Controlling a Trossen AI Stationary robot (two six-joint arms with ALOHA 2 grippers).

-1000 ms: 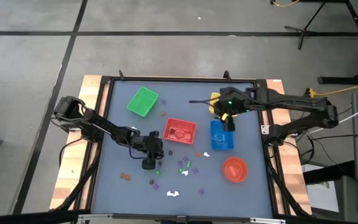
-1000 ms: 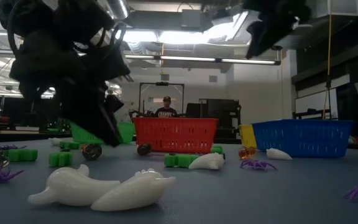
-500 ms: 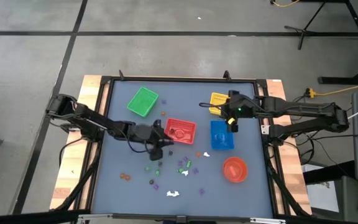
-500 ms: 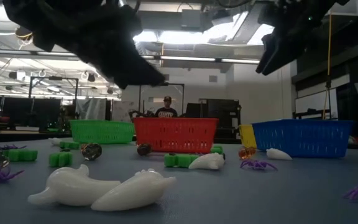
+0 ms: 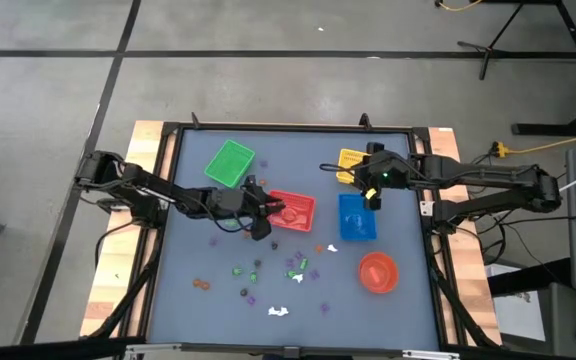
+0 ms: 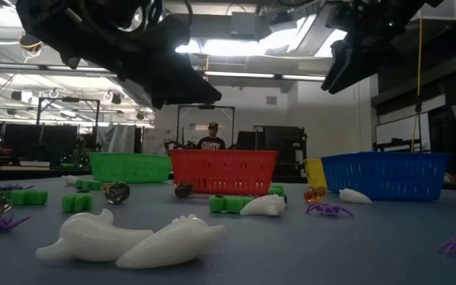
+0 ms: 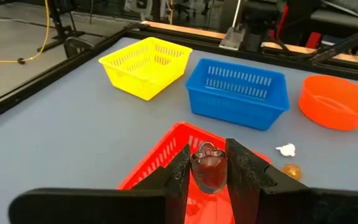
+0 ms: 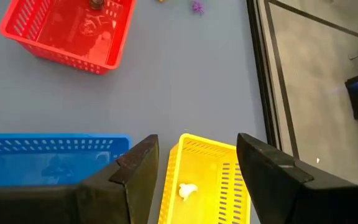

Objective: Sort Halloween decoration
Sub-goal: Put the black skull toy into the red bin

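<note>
Left wrist view is showing a small dark, rounded trinket [image 7: 208, 167] pinched between the left gripper [image 7: 207, 168] fingers, which are closing on it from both sides. Just beyond and below those fingers the red basket [image 7: 166, 163] is lying, so the piece is probably being carried over its rim for dropping inside. Farther ahead of that claw the blue basket [image 7: 237, 92] and yellow basket [image 7: 145, 65] are sitting side by side, with the orange-red bowl [image 7: 334, 102] off to one flank and a white scrap [image 7: 285, 149] and an orange bead [image 7: 291, 170] on the table between.

From above, the remaining trinkets [image 5: 296, 270] are lying scattered on the mat toward the front edge from the left gripper, and the green basket [image 5: 230, 163] is sitting toward the back from it.

The right gripper [image 8: 194, 171] is hanging with its fingers spread wide and empty directly over the yellow basket, where a white piece [image 8: 187, 190] is already lying, apparently just released there.
</note>
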